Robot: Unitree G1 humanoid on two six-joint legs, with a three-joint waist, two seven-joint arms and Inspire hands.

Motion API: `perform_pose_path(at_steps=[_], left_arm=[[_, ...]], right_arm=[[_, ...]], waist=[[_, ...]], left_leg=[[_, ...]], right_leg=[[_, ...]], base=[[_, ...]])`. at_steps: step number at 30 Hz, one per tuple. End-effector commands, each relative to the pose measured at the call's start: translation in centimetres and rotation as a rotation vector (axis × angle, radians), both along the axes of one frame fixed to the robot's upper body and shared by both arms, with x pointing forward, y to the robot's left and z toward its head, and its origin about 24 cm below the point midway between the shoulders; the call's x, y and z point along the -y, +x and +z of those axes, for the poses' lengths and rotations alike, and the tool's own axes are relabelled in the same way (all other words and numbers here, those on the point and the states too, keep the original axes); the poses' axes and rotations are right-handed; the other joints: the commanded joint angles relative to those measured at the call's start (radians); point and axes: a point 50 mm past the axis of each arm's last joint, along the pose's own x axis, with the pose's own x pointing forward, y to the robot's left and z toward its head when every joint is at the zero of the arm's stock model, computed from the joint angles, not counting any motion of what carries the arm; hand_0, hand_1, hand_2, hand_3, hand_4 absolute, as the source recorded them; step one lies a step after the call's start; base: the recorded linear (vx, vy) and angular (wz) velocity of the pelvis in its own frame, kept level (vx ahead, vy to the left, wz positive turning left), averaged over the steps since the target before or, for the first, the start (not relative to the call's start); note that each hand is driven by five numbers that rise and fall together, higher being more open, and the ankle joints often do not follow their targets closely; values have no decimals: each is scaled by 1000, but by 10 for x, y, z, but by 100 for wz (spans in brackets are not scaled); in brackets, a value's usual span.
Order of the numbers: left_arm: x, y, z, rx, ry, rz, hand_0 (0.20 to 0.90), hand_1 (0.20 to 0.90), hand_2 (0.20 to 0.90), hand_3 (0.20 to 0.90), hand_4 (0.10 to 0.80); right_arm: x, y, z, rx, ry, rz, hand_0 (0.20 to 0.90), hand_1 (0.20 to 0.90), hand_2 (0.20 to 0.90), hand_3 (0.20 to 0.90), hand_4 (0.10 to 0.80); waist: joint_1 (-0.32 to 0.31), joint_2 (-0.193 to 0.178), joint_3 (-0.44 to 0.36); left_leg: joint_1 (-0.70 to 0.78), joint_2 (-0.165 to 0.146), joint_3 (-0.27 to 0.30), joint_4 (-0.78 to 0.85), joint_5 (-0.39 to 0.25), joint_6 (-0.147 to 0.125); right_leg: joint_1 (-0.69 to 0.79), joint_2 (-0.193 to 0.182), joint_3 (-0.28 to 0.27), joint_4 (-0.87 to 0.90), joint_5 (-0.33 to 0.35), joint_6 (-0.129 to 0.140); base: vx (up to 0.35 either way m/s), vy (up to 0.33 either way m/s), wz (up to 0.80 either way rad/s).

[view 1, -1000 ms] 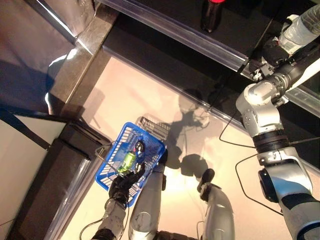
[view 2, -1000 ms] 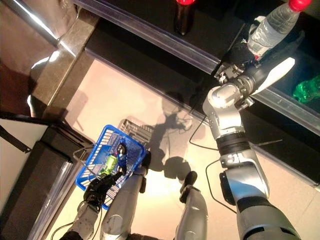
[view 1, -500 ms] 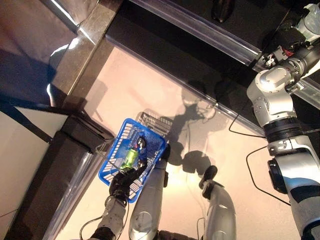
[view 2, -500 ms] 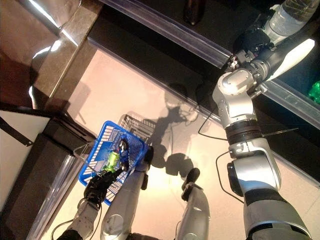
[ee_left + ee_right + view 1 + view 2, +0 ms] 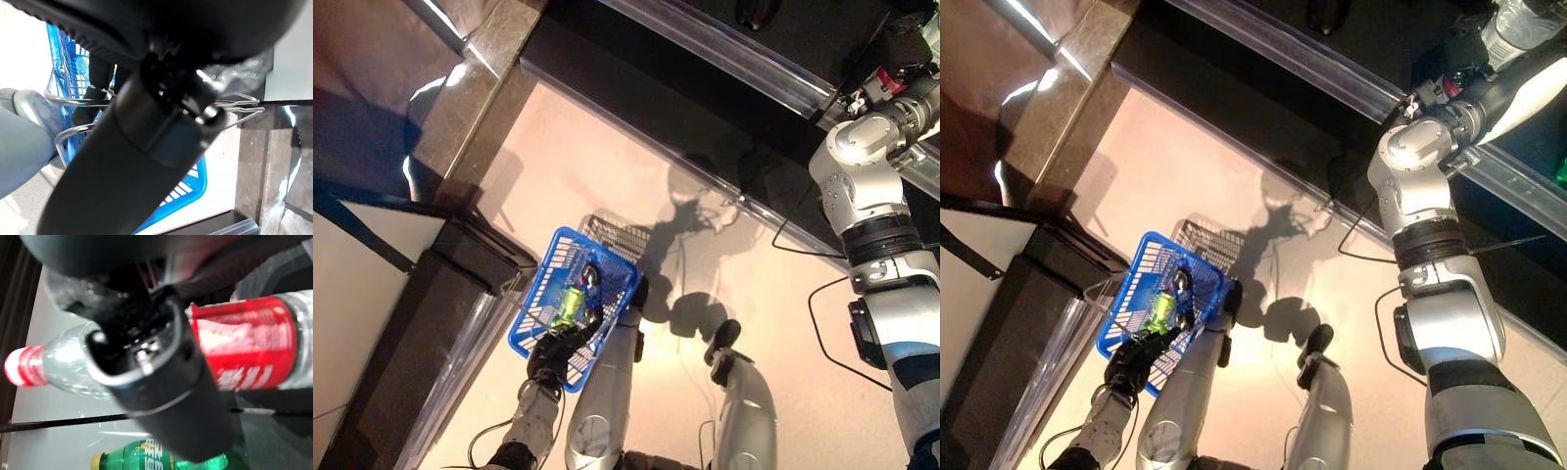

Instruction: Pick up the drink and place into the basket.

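A clear drink bottle [image 5: 244,347] with a red label and red cap lies in my right hand [image 5: 161,382], whose thumb curls across it. In the right eye view this bottle [image 5: 1518,20] is high at the far right, over the dark shelf. Low on my left hangs the blue basket [image 5: 536,289], with my left hand [image 5: 551,357] shut on its wire handle [image 5: 234,105]. A green bottle [image 5: 571,304] and a dark item lie inside the basket.
A dark shelf with a clear front rail [image 5: 724,64] runs across the far side and carries a dark bottle [image 5: 759,10]. A green bottle with a yellow cap [image 5: 161,455] lies near my right hand. A dark cabinet [image 5: 411,343] stands close on the basket's left.
The whole picture has shifted, so the camera moved. My right hand is closing on the clear bottle up by the shelf. The basket stays in my left hand.
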Motion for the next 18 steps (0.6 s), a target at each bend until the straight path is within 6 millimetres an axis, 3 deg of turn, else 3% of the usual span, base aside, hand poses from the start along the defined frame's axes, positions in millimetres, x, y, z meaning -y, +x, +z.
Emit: perform_pose_path(at_steps=[1,9,10,14,18], left_arm=[[-42,-10,21,145,103,63,300,300,300,200,100],[-46,-6,32,238,98,94,300,300,300,200,100],[-46,-4,35,252,97,98,300,300,300,200,100],[-46,-2,39,287,94,104,300,300,300,200,100],[-46,2,52,388,66,104,300,300,300,200,100]], right_arm=[[6,-35,79,318,-209,-41,300,300,300,200,100],[-13,-48,82,394,-286,33,300,300,300,200,100],[-15,-51,83,406,-294,45,300,300,300,200,100],[-20,-56,82,423,-335,81,300,300,300,200,100],[-43,-72,77,476,-416,227,300,300,300,200,100]], waist=[[21,27,-20],[9,19,-20],[7,20,-20],[-2,17,-20],[-23,8,-20]], left_leg=[[51,-55,-13,54,-146,25],[102,-52,-21,95,-169,16],[96,-48,-18,90,-145,20],[126,-44,-16,81,-141,14],[184,-31,-5,61,-130,1]], right_leg=[[11,36,-41,58,-36,-41],[61,29,-54,107,-76,-65],[58,29,-67,100,-56,-77],[83,31,-66,96,-59,-80],[136,43,-60,83,-68,-88]], base=[[0,0,0],[-49,-19,1],[-85,10,3],[-29,4,-1],[-68,16,-5]])
